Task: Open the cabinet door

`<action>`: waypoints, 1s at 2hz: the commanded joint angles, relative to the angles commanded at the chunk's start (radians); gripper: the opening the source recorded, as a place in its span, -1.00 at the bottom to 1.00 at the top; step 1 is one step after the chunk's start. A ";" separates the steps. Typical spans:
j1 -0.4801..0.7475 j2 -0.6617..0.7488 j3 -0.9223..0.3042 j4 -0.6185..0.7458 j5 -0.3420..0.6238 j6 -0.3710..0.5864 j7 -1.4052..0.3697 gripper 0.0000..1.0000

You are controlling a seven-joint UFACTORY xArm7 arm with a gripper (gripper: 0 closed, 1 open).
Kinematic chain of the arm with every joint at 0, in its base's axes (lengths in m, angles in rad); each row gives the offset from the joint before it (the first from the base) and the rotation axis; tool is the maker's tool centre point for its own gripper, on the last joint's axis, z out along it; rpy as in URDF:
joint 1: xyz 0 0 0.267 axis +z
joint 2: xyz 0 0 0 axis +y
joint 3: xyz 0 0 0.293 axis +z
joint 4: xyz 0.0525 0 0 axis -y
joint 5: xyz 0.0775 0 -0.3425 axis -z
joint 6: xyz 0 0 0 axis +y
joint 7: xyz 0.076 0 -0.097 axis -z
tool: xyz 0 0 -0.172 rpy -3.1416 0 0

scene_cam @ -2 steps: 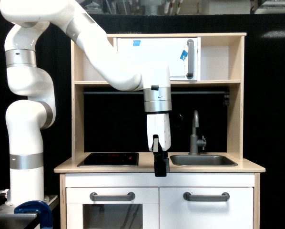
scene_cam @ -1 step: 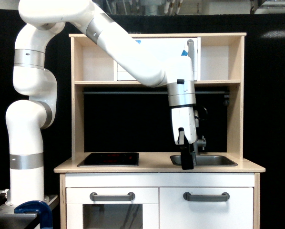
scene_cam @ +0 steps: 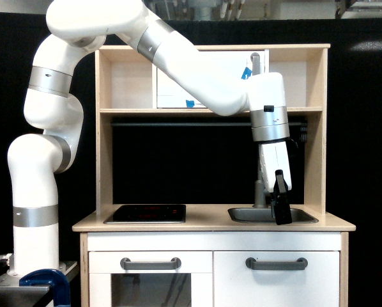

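One cabinet door (scene_cam: pixel 277 278), plain white, sits shut at the toy kitchen's bottom right corner, grey bar handle (scene_cam: pixel 276 263) near its top edge. Behind and above, the gripper (scene_cam: pixel 282 210) hangs over the sink (scene_cam: pixel 272 215); I cannot tell whether its fingers are apart. It looks like the reaching step: next, it must drop to the handle and pull.

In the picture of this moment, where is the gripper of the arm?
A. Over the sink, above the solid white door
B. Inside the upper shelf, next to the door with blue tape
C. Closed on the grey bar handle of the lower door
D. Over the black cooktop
A. The gripper hangs in front of the sink, higher than the cabinet door, and its grey bar handle is untouched.
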 joint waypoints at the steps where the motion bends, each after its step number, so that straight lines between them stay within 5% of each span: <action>1: -0.093 0.016 0.044 -0.005 0.213 0.032 -0.210 1.00; 2: -0.188 0.123 0.093 0.087 0.336 0.202 -0.483 1.00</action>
